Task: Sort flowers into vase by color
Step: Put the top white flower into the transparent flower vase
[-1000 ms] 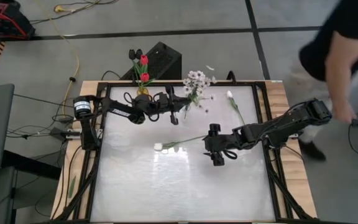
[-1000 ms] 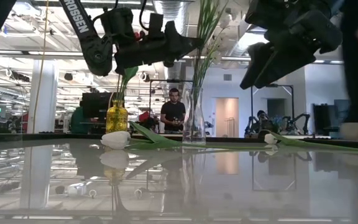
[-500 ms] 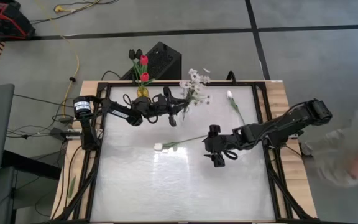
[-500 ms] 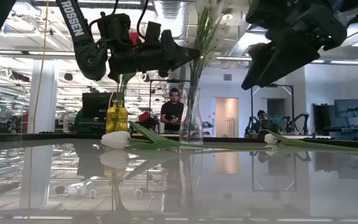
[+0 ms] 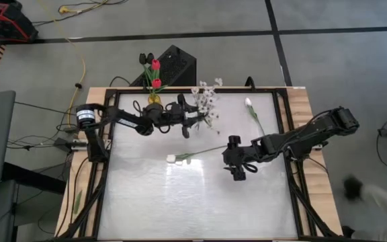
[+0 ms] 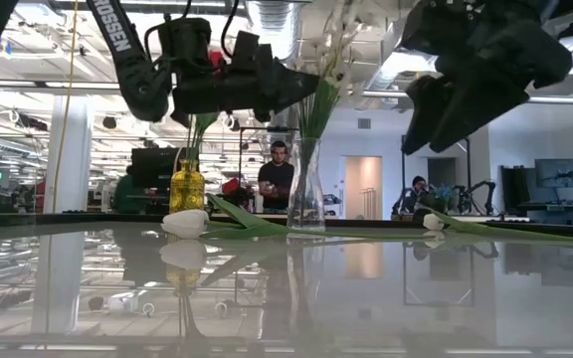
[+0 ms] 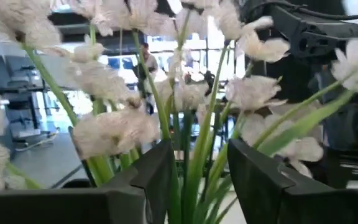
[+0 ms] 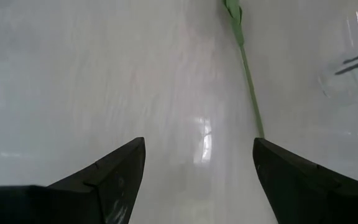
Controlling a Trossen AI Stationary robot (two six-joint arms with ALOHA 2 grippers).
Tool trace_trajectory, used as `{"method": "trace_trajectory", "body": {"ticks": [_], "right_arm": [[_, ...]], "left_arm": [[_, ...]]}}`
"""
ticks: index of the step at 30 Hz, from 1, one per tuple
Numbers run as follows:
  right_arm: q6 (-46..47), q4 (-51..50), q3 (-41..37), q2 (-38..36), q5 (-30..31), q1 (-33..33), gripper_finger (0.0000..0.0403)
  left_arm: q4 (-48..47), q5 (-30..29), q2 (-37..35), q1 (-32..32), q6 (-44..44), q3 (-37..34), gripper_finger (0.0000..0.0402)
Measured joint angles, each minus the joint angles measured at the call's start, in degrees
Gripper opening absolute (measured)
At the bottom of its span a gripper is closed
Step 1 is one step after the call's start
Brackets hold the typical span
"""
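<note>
A sprig of small white blossoms (image 5: 205, 99) stands in a clear glass vase (image 6: 304, 199) at the table's far side. My left gripper (image 7: 197, 180) is open at the sprig's green stems (image 7: 194, 155), one finger on each side, well above the vase's mouth. Red and dark flowers (image 5: 155, 74) stand in a yellow vase (image 6: 187, 187) further left. One white flower (image 5: 172, 158) lies mid-table, another (image 5: 248, 102) at the far right. My right gripper (image 5: 233, 160) hovers open over the glass by the first flower's stem end (image 8: 247, 81). My left gripper comes level at the sprig's stems from the table's left, its fingers lying across them. The stems run close by one finger (image 7: 160, 177), and I cannot tell whether they touch it. A gap shows at the other finger. The sprig stands in the vase.
The table top is a glossy pane inside a dark frame (image 5: 284, 134) with wooden borders. A black box (image 5: 175, 64) sits on the floor behind the far edge. A person stands far back in the room (image 6: 279, 179). Bare glass lies toward the near edge (image 5: 193, 208).
My left gripper has opened and let go of the sprig's stems, staying beside them. The sprig's blossoms have swung toward the table's left, with the foot of the sprig still in the vase. A person at the table's right has walked away.
</note>
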Motion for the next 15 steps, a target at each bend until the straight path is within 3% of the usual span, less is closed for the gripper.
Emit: {"method": "trace_trajectory", "body": {"ticks": [5,15], "right_arm": [[0.1,-2.6,0.0,-0.4,0.0,-0.2,0.0324],[2.1,-9.9,0.0,-4.0,-0.1,-3.3,0.0324]], "left_arm": [[-12.9,-0.4,-5.1,-0.5,2.4,0.0,0.0150],[-44.3,-9.9,-20.7,-5.0,6.5,0.0,0.0150]]}}
